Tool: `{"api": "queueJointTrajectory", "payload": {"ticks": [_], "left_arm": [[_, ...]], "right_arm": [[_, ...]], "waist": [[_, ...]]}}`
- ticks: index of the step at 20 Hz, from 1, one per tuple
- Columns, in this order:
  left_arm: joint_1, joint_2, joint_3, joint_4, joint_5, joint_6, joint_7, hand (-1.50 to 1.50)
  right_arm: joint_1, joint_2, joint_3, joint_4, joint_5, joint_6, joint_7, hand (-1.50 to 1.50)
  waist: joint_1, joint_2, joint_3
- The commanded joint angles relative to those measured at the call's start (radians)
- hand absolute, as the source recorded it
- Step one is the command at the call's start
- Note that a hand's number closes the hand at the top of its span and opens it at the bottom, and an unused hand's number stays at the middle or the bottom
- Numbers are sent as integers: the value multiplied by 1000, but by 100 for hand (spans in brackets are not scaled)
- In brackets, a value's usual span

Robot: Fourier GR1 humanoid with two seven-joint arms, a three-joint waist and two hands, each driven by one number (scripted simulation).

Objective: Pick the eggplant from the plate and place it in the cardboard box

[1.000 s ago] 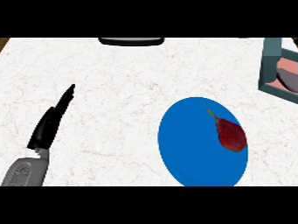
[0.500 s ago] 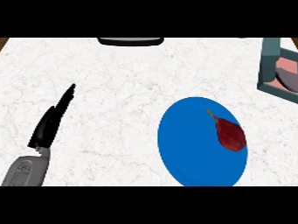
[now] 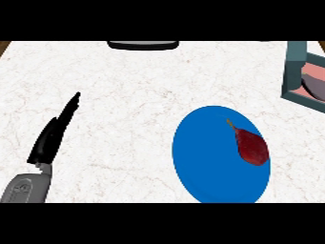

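Nearest of all, the robot's left hand (image 3: 52,136) comes in from the lower left on its grey forearm (image 3: 25,188), black fingers straight and close together, pointing up and a little right over the white marbled surface (image 3: 123,95); it holds nothing and looks to be at rest. The right hand does not show anywhere in the view.

Across from that hand, toward the lower right, lies the round blue plate (image 3: 203,162), and on its right half rests the dark red, pear-shaped eggplant (image 3: 251,147). So the eggplant lies on the plate, not in the box. Its long axis runs from the thin stem at the upper left down to the fat end at the lower right. From the left hand it lies well to the right, with the plate's bare blue half between them; I judge that the right arm, which would enter from the lower right, is the nearer one for a grasp taken across the eggplant's body.

Farther off, at the right edge, stands the open cardboard box (image 3: 296,71) with grey-blue walls, a pinkish floor and a dark grey oval thing (image 3: 318,88) inside it. It lies up and right of the eggplant, apart from the plate.

At the far edge sits a flat black object (image 3: 142,45), only partly visible.
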Motion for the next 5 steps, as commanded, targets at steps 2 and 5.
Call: {"api": "queueJointTrajectory", "payload": {"ticks": [2,5], "left_arm": [[-13,-9,-5,-19,-3,-7,50,0],[0,-11,-4,3,-18,12,-8,0]], "right_arm": [[64,-70,-12,77,-34,54,-63,-150],[63,-50,18,101,-18,35,-104,-150]], "waist": [[1,1,1],[6,3,1]]}}
